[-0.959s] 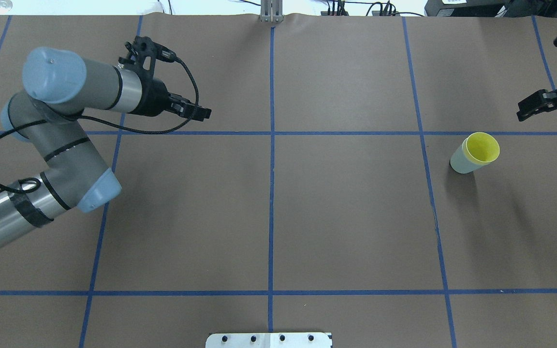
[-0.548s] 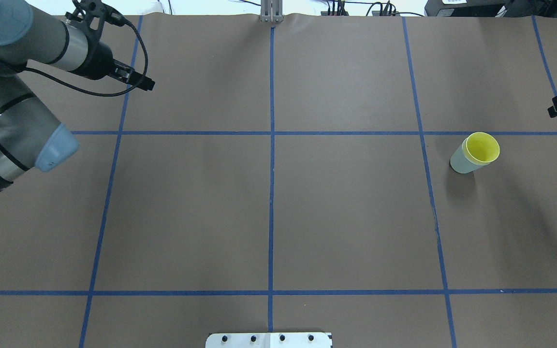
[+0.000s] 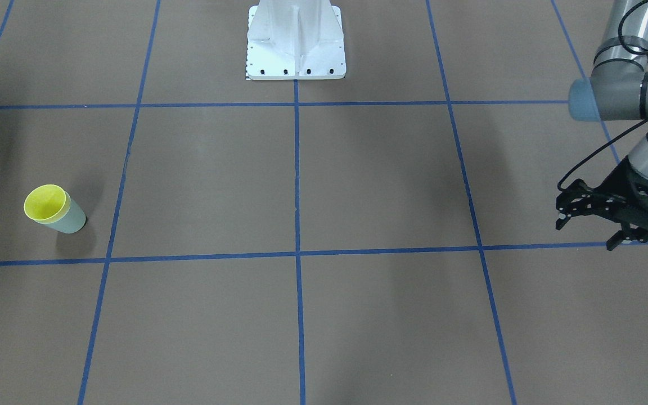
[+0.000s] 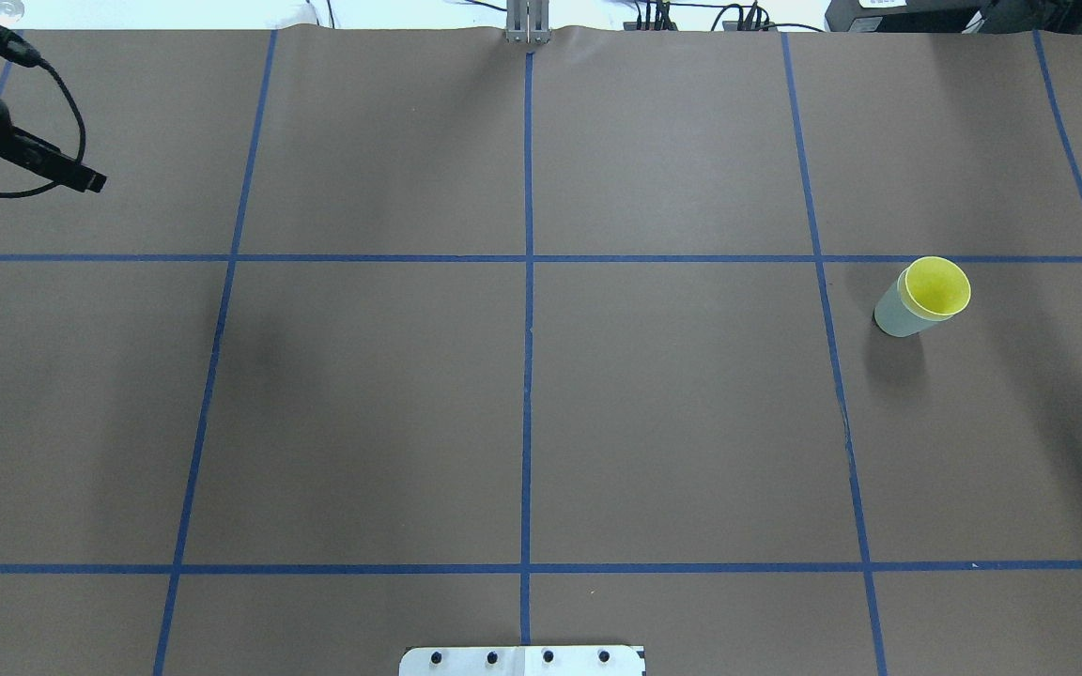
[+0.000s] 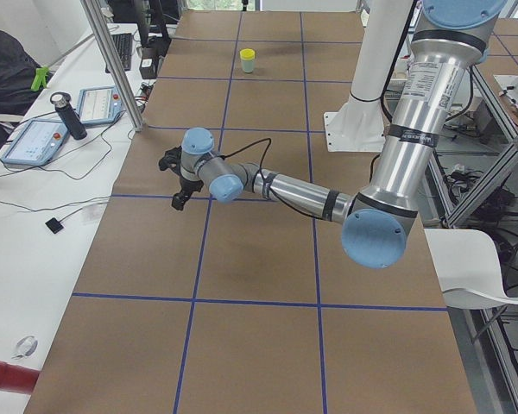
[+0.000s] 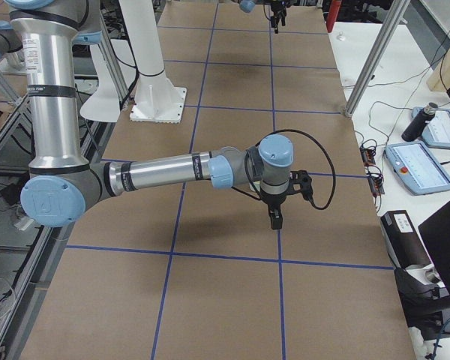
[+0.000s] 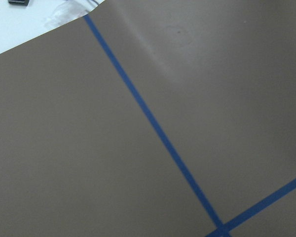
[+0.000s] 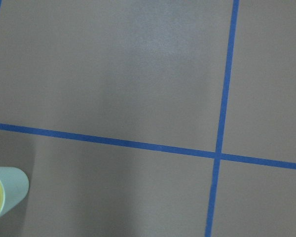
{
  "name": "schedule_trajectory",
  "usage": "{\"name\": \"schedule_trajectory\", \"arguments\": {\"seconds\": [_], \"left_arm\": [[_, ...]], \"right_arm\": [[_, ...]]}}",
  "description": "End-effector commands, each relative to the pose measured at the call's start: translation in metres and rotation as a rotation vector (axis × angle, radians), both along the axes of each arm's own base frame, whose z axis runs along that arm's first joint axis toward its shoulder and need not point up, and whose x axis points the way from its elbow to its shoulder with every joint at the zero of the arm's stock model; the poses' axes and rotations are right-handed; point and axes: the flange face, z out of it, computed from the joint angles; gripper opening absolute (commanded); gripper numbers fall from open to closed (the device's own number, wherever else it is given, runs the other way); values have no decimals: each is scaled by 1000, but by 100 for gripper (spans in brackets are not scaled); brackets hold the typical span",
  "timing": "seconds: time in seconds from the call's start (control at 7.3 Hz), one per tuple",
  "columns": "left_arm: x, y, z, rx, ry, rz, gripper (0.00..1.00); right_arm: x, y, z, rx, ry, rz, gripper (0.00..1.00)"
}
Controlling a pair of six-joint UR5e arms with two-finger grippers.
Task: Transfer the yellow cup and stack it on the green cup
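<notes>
The yellow cup (image 4: 937, 285) sits nested inside the green cup (image 4: 892, 315), upright on the right side of the table. The pair also shows in the front-facing view, yellow cup (image 3: 46, 203) in green cup (image 3: 73, 220), and far off in the left exterior view (image 5: 248, 60). The right wrist view catches the green cup's wall (image 8: 12, 190) at its lower left corner. My left gripper (image 3: 585, 235) is open and empty at the table's far left (image 4: 90, 180). My right gripper (image 6: 274, 217) shows only in the right exterior view, open and empty.
The table is brown paper with a grid of blue tape lines (image 4: 528, 282). The white robot base plate (image 3: 296, 62) is at the table's robot-side edge. A side table with tablets (image 5: 43, 138) and a bottle (image 5: 67, 115) stands beyond the far edge.
My left arm has pulled back to the left, its gripper now near the view's left edge. My right gripper has gone out past the right edge. The cups have not moved.
</notes>
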Motion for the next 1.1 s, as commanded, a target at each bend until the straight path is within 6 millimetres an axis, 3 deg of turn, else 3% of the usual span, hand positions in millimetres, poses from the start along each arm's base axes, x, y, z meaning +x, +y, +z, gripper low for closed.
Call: {"name": "schedule_trajectory", "arguments": {"seconds": [0.0,0.14,0.27,0.41,0.55,0.68,0.82,0.96], "left_arm": [[-98,11,49,-47,-22,14,100],[-144,13,58,-82,-40,11,100],[-178,17,63,-107,-72,19,100],[-207,25,68,-143,-94,20,100],[-234,33,74,-190,-100,-3,100],[-246,40,83,-259,-98,-18,100],[-248,66,117,-331,-96,-21,100],[-248,74,126,-356,-93,-29,100]], "right_arm": [[25,20,29,-18,-14,5,99],[26,29,32,-27,-31,7,99],[27,26,31,-18,-24,7,99],[30,28,44,-38,13,12,99],[43,43,58,-58,15,36,99],[47,47,64,-70,15,50,99],[48,53,75,-95,7,54,99],[47,62,82,-117,-28,54,99]]}}
